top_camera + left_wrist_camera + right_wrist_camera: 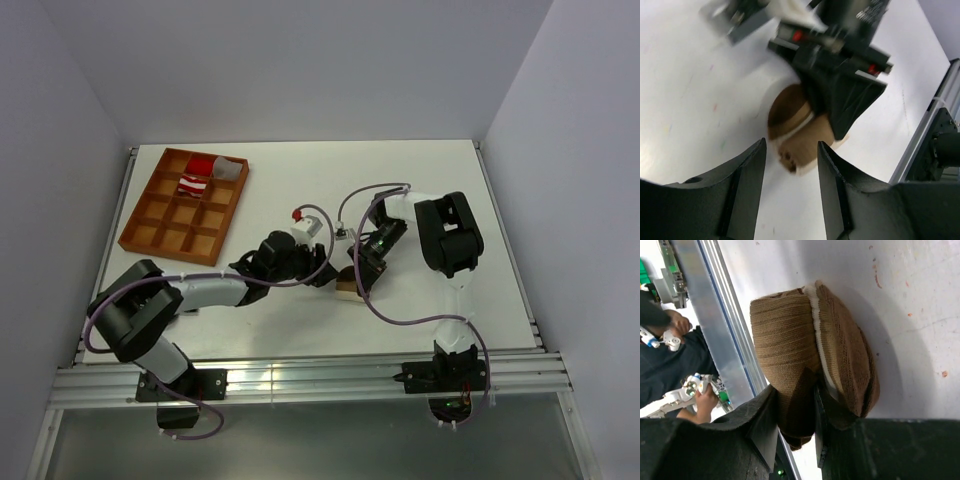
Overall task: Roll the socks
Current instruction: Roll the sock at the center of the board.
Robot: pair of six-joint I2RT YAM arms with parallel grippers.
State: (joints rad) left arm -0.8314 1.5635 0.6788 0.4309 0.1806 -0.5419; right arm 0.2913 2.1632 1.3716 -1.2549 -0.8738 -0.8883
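Note:
The brown-and-tan sock (348,285) lies bunched in a roll on the white table near the middle. It fills the right wrist view (810,355) and shows in the left wrist view (797,130). My right gripper (362,262) is shut on one fold of this sock (796,410). My left gripper (318,272) is open and empty, its fingers (747,185) just short of the sock. The red-and-white sock (196,178) lies rolled in the far compartments of the orange tray (170,235).
A grey sock lies in the tray beside the red sock. A small white device with a red knob (310,222) is mounted on my left arm. Aluminium rails (300,375) run along the table's near edge.

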